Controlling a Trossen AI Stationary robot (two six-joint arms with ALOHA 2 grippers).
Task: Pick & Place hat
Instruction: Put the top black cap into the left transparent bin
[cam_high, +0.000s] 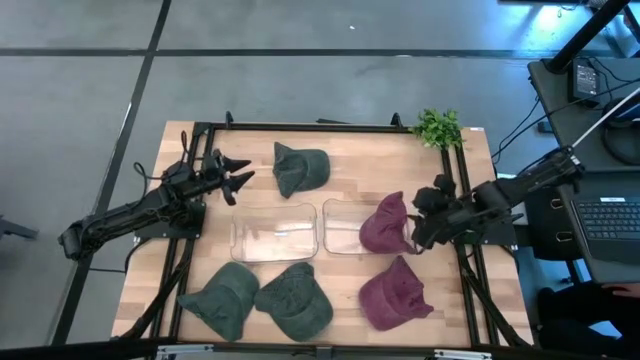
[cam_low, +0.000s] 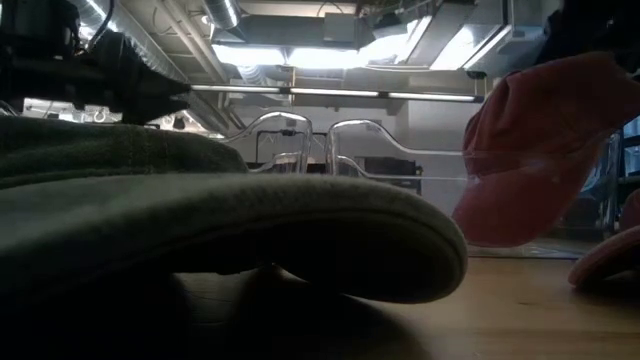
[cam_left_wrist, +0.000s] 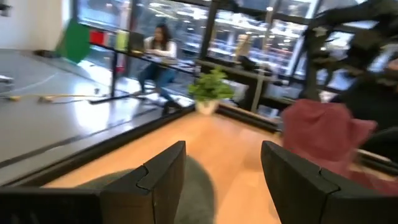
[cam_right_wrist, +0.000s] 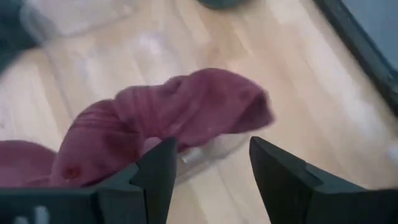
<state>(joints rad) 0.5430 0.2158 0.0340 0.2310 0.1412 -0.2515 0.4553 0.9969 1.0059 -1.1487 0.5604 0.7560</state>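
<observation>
A maroon hat (cam_high: 383, 226) (cam_right_wrist: 180, 118) is draped over the right end wall of the right clear bin (cam_high: 340, 232), partly inside it; in the low view the hat (cam_low: 540, 150) hangs against the bin wall. My right gripper (cam_high: 418, 228) (cam_right_wrist: 211, 163) is open just right of this hat, fingers spread before it. My left gripper (cam_high: 240, 172) (cam_left_wrist: 224, 163) is open at the table's far left, pointing toward a green hat (cam_high: 300, 168) that rests flat on the wood.
A second maroon hat (cam_high: 395, 295) lies near the right front. Two green hats (cam_high: 225, 300) (cam_high: 295, 300) lie at the near edge; one fills the low view (cam_low: 200, 230). The left clear bin (cam_high: 275, 232) sits mid-table. A small plant (cam_high: 437, 127) stands at the far right corner.
</observation>
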